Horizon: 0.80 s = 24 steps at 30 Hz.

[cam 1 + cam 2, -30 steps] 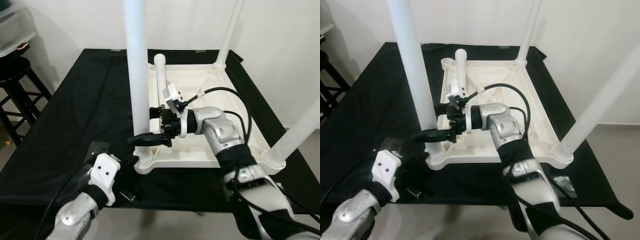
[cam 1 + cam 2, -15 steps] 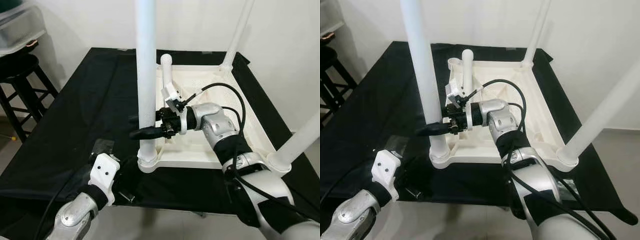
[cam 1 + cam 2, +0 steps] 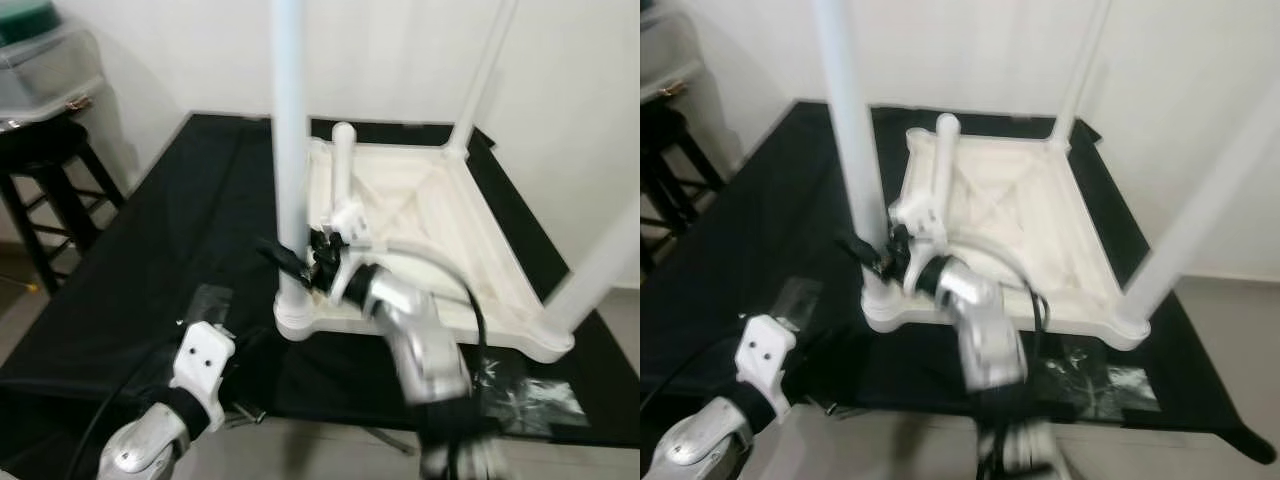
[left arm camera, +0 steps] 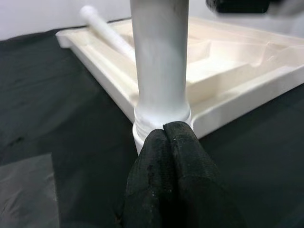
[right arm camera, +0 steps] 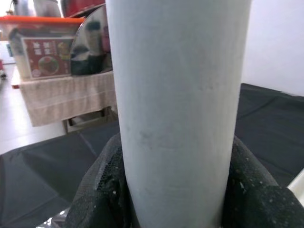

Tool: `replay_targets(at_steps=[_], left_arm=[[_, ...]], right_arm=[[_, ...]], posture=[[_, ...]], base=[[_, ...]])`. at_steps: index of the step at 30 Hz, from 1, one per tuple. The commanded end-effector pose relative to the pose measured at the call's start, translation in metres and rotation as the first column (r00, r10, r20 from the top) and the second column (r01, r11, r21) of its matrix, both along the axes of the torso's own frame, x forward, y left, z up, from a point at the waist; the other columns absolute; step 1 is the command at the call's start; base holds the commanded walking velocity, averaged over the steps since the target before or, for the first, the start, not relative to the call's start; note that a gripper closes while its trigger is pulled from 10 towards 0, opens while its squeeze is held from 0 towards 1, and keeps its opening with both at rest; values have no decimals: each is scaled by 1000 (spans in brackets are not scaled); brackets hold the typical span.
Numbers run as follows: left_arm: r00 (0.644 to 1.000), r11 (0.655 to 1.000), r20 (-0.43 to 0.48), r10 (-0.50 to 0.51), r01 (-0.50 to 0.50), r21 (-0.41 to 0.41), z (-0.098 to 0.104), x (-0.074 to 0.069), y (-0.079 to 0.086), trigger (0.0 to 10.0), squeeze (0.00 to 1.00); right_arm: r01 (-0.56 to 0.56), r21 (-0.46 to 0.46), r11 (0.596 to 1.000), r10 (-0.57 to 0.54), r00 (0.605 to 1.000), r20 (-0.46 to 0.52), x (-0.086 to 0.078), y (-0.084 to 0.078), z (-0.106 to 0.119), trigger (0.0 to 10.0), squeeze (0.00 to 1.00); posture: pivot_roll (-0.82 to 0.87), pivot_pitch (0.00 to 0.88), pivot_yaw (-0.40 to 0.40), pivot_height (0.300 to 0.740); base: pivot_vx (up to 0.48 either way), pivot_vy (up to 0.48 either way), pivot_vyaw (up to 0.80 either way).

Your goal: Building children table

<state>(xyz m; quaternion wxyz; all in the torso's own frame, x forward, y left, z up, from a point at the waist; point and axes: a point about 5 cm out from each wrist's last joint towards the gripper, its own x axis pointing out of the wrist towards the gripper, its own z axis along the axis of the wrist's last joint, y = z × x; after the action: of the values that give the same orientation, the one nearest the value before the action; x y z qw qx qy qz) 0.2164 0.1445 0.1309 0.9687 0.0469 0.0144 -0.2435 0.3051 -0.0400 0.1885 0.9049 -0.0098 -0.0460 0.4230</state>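
**Three legs up, one to go**

Centre frame, the upturned children's table point(image 3: 420, 215) carries three standing legs. The right gripper point(image 3: 290, 262) clasps the near-left leg point(image 3: 289, 150); left gripper point(image 4: 166, 137) fingers pressed together at its socket. A fourth leg point(image 3: 342, 165) lies loose (uninstalled, I judge).

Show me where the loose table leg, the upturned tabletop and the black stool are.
loose table leg point(image 3: 342, 165), left eye view, on its shaft, lying inside the tabletop.
upturned tabletop point(image 3: 505, 265), left eye view, on its right rim.
black stool point(image 3: 40, 160), left eye view, on the edge of its round seat.
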Motion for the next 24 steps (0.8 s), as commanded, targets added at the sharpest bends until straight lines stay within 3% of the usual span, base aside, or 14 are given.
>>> replay_targets(at_steps=[1, 6, 7, 10, 11, 12, 13, 15, 16, 18, 19, 20, 22, 24], left_arm=[[1000, 1000, -17, -1, 1, 0, -2, 0, 2, 10000, 0], [999, 1000, -24, -24, 24, 3, -3, 1, 1, 10000, 0], [1000, 1000, -22, -15, 15, 2, -3, 1, 1, 10000, 0], [1000, 1000, -21, -8, 8, 2, -3, 1, 1, 10000, 0], [1000, 1000, -21, -4, 4, 1, -4, 1, 1, 10000, 0], [1000, 1000, -21, -4, 4, 1, -4, 1, 1, 10000, 0], [1000, 1000, -21, -3, 3, -1, -4, 2, 1, 10000, 0], [1000, 1000, -23, -6, 6, -3, -4, 2, -1, 10000, 0], [1000, 1000, -23, -6, 6, -3, -4, 2, -1, 10000, 0], [1000, 1000, -26, -12, 12, -6, -5, 3, -2, 10000, 0], [1000, 1000, -26, -12, 12, -6, -5, 3, -2, 10000, 0], [1000, 1000, -28, -14, 14, -6, -6, 3, -2, 10000, 0], [1000, 1000, -28, -14, 14, -6, -6, 3, -2, 10000, 0], [999, 1000, -32, -17, 16, -5, -7, 4, -1, 10000, 0]], right_arm=[[39, -62, 997, -49, 985, -166, 1, -3, -35, 0, 0], [35, -90, 995, -52, 979, -196, 0, -2, -41, 0, 0], [39, -92, 995, -57, 978, -201, -1, -2, -40, 2902, 0], [60, -96, 994, -79, 975, -207, -4, -1, -38, 2902, 0], [24, -90, 996, -43, 976, -215, -7, 1, -36, 10000, 0], [24, -90, 996, -43, 976, -215, -7, 1, -36, 10000, 0], [-36, -70, 997, 20, 975, -222, -5, 0, -31, 10000, 1000], [-193, -18, 981, 186, 964, -189, 5, -4, -15, 10000, 1000], [-193, -18, 981, 186, 964, -189, 5, -4, -15, 10000, 1000], [-377, 18, 926, 377, 919, -113, 15, -9, 5, 10000, 1000], [-377, 18, 926, 377, 919, -113, 15, -9, 5, 10000, 1000], [-482, 4, 876, 481, 872, -86, 20, -14, 15, 10000, 43], [-482, 4, 876, 481, 872, -86, 20, -14, 15, 10000, 43], [-594, -74, 801, 590, 804, -67, 36, -26, 25, 10000, 0]], posture=[[38, 126, -3, 740], [51, 118, -19, 740], [52, 111, -21, 740], [52, 109, -21, 740], [52, 106, -23, 740], [52, 106, -23, 740], [55, 99, -25, 740], [56, 93, -25, 740], [56, 93, -25, 740], [66, 79, -24, 740], [66, 79, -24, 740], [70, 75, -21, 740], [70, 75, -21, 740], [90, 61, -13, 740]], base=[[0, 0, 0], [0, 0, 0], [0, 0, 0], [0, 0, 0], [0, 0, 0], [0, 0, 0], [0, 0, 0], [0, 0, 0], [0, 0, 0], [0, 0, 0], [0, 0, 0], [0, 0, 0], [0, 0, 0], [0, 0, 0]])
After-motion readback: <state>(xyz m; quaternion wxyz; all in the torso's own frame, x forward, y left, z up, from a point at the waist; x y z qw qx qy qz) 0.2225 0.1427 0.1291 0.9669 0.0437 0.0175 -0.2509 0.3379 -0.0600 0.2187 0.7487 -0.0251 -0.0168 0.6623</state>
